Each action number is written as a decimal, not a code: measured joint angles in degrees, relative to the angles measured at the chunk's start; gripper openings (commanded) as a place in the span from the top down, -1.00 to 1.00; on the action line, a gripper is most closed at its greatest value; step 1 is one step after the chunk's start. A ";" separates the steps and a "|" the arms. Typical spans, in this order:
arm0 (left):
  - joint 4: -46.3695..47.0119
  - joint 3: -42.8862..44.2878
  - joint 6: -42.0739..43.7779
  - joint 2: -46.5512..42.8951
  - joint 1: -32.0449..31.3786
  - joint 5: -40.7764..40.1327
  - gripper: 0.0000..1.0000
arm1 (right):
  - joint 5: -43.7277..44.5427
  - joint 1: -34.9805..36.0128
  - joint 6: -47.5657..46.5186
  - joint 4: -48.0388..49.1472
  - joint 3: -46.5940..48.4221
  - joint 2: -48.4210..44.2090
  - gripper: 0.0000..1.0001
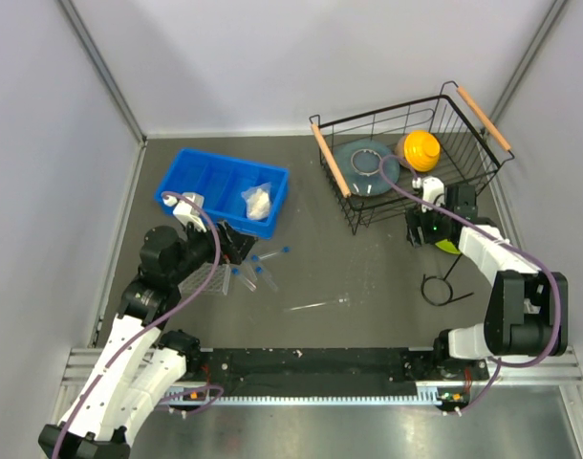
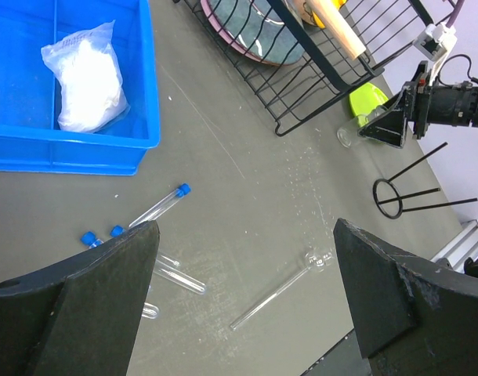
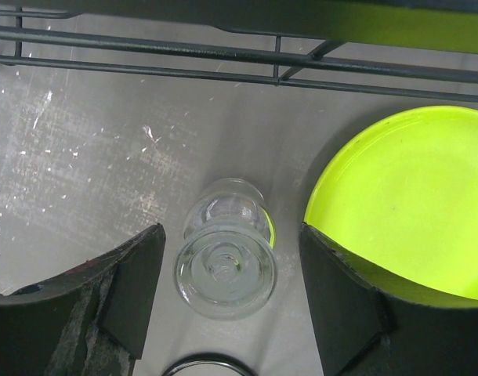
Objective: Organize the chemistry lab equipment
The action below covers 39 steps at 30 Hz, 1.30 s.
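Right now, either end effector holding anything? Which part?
Nothing held: right end effector straddles the small clear cup, gaps on both sides; left end effector open, empty.

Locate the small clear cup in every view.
Top external: unseen, under the right gripper.
Left wrist: small clear cup, upper right, at that gripper's tip.
Right wrist: centre, between the fingers.
Shared landmark: round lime-green dish beside it.

We note the white packet point(image 2: 86, 74) in the blue bin point(image 2: 66, 153), upper left. Blue-capped test tubes point(image 2: 157, 206) lie on the tabletop point(image 2: 247, 157) left of centre, and the thin glass rod point(image 2: 274, 294) lies lower centre. The black wire ring stand point(image 2: 411, 195) is at right. The left end effector point(image 2: 245, 235) gapes wide.
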 measured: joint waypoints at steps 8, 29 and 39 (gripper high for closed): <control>0.02 0.00 0.07 -0.09 -0.02 0.00 -0.98 | -0.66 0.00 -0.39 0.22 -0.28 0.07 -0.19; 0.02 0.00 2.75 -0.02 -0.02 2.67 -0.97 | -5.38 8.22 -6.82 -2.67 -2.21 -3.28 0.29; 0.22 -0.22 5.09 -0.07 -0.02 6.40 -0.95 | -9.29 22.88 -14.47 -8.68 -2.34 -7.21 0.29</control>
